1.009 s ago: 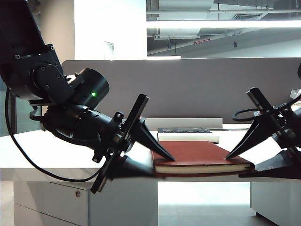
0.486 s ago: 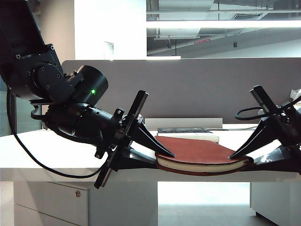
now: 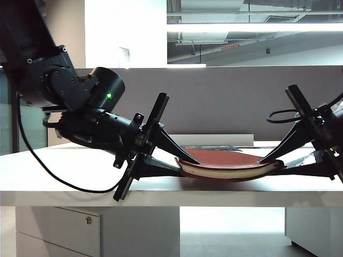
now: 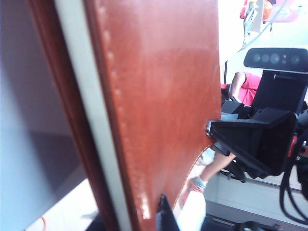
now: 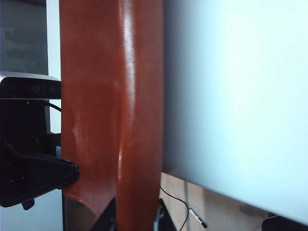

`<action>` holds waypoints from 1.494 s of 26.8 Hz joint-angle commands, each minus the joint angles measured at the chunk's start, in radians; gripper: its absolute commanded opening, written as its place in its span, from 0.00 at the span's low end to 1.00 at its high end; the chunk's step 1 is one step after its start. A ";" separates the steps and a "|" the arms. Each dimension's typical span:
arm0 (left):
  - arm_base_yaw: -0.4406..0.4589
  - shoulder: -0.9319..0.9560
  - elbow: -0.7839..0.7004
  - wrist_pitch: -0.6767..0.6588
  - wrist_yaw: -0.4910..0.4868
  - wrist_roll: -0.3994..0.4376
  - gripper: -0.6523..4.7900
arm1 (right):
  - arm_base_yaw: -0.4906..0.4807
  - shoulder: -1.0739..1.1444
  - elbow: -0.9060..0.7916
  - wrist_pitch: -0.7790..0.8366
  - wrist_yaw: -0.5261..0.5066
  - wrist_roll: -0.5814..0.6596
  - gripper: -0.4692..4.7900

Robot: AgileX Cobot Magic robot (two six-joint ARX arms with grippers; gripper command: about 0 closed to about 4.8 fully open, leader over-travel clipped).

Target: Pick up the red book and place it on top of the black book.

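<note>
The red book [image 3: 225, 158] hangs just above the white table [image 3: 64, 171], held by its two short ends and sagging in the middle. My left gripper [image 3: 185, 166] is shut on its left end and my right gripper [image 3: 272, 165] is shut on its right end. In the left wrist view the red book [image 4: 159, 96] runs away from my left gripper [image 4: 134, 221] toward the other gripper clamped on the far edge. The right wrist view shows the red book [image 5: 110, 96] pinched in my right gripper [image 5: 134, 219]. Behind it, only a thin dark strip of the black book [image 3: 225, 147] shows.
A grey partition [image 3: 225, 96] stands along the table's far side. A drawer cabinet [image 3: 86, 225] sits under the table at the left. In the right wrist view a cable [image 5: 180, 207] lies on the floor below.
Both grippers have closed on the red book's ends and lifted it off the table. The book now bows downward in the middle and covers most of the black book.
</note>
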 commanded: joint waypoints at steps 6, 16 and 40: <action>-0.040 -0.009 0.112 0.026 0.087 0.061 0.11 | 0.036 -0.011 0.015 0.220 -0.170 0.068 0.09; -0.040 -0.009 0.116 0.004 0.100 0.095 0.11 | 0.050 -0.011 0.015 0.351 -0.185 0.152 0.09; 0.024 -0.008 0.337 -0.193 0.090 0.153 0.11 | 0.049 -0.008 0.184 0.311 -0.116 0.239 0.09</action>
